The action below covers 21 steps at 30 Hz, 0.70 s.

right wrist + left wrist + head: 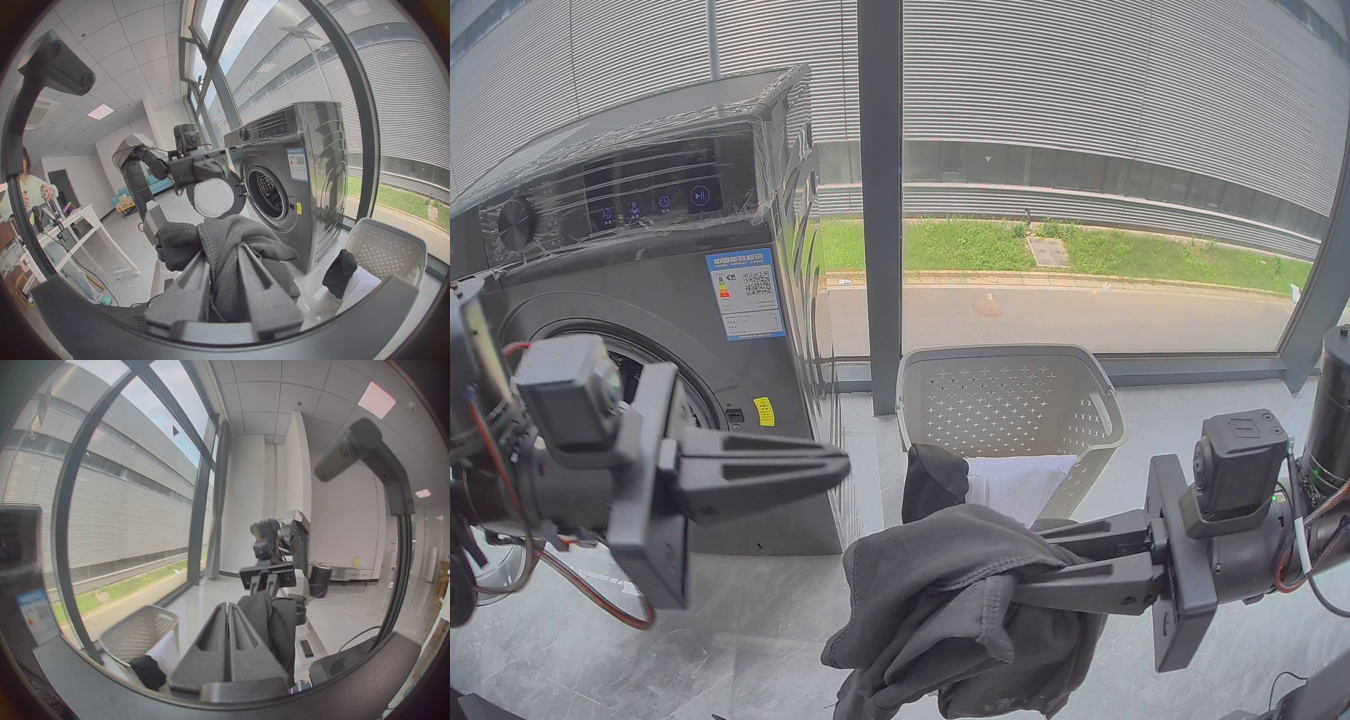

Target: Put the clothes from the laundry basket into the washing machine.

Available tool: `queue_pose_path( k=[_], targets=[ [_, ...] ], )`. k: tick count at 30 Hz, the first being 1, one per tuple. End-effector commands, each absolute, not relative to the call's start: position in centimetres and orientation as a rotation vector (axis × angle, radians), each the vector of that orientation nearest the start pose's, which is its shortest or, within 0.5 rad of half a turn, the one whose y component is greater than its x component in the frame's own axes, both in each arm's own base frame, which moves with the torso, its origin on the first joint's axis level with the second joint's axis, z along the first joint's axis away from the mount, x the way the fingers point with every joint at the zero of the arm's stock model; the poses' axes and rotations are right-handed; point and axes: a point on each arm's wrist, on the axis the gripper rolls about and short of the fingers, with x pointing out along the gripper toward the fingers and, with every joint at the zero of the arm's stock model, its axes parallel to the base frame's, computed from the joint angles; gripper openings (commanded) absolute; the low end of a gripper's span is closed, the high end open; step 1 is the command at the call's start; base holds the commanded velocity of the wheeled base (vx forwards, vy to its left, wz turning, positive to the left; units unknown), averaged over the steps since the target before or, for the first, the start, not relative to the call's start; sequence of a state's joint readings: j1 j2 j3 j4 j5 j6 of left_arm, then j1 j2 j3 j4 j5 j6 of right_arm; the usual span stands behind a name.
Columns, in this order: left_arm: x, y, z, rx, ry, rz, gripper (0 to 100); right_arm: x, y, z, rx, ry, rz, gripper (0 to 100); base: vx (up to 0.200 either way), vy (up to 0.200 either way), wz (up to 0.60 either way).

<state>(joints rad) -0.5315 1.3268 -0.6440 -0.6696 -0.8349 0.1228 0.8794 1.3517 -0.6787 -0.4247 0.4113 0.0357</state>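
My right gripper is shut on a dark grey garment, which hangs from it above the floor in front of the laundry basket; its fingers clamp the cloth from both sides. The white perforated basket by the window holds a white cloth and a black cloth. The grey washing machine stands to the left, its round door swung open and the drum exposed. My left gripper is shut and empty, level with the machine's front.
A grey window pillar rises behind the basket, with a glass wall along the back. Pale tiled floor lies between the machine and the basket. A white table stands far off in the room.
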Motion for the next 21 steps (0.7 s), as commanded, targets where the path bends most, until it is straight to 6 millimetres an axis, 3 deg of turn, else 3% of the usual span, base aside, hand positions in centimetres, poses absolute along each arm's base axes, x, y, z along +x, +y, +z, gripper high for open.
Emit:
queue_pose_path(
  k=[1, 5, 21],
  targets=[
    [17.8, -15.2, 17.7, 0.075, 0.141, -1.495, 0, 14.0, 19.1, 20.7, -0.046, 0.325, 1.301, 0, 0.000, 0.000, 0.00],
    [17.1, -15.4, 17.1, 0.074, 0.162, -1.528, 0, 14.0, 19.0, 20.6, -0.044, 0.330, 1.299, 0, 0.000, 0.000, 0.00],
    [15.3, -14.2, 19.5, 0.089, -0.014, -1.544, 0, 15.6, 17.9, 19.4, -0.036, 0.380, 1.188, 0, 0.000, 0.000, 0.00]
  ],
)
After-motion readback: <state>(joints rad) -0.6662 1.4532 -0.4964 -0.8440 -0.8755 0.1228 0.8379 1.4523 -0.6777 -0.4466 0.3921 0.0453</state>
